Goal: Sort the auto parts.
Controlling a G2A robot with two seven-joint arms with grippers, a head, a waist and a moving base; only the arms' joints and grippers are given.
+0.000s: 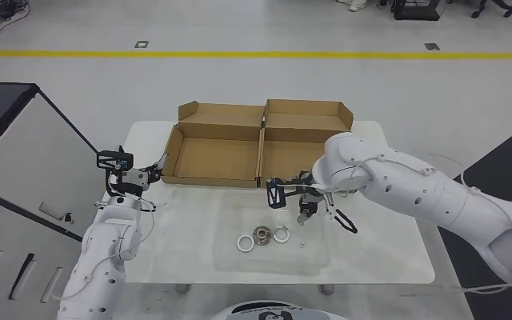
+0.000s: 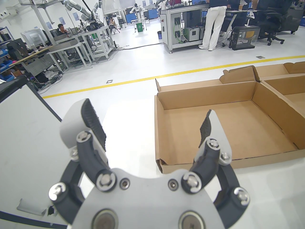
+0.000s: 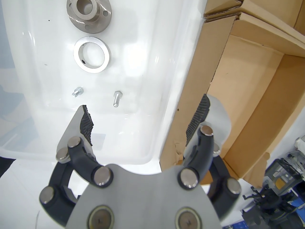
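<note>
Inside clear bin [image 3: 152,48]: silver holed flange [image 3: 88,8], 2 plain rings [image 3: 92,54], 2 small bolts [image 3: 116,98] | L fingers [image 2: 95,125] wide | R fingers [image 3: 86,122] wide

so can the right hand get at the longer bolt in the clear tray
Probably yes: the right hand hangs open over the tray, and the longer bolt lies alone on its floor with nothing on top. The shorter bolt lies apart.

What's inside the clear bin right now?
A metal flange, two rings and two small bolts lie in the clear bin. Its floor under the right gripper is in view.
</note>
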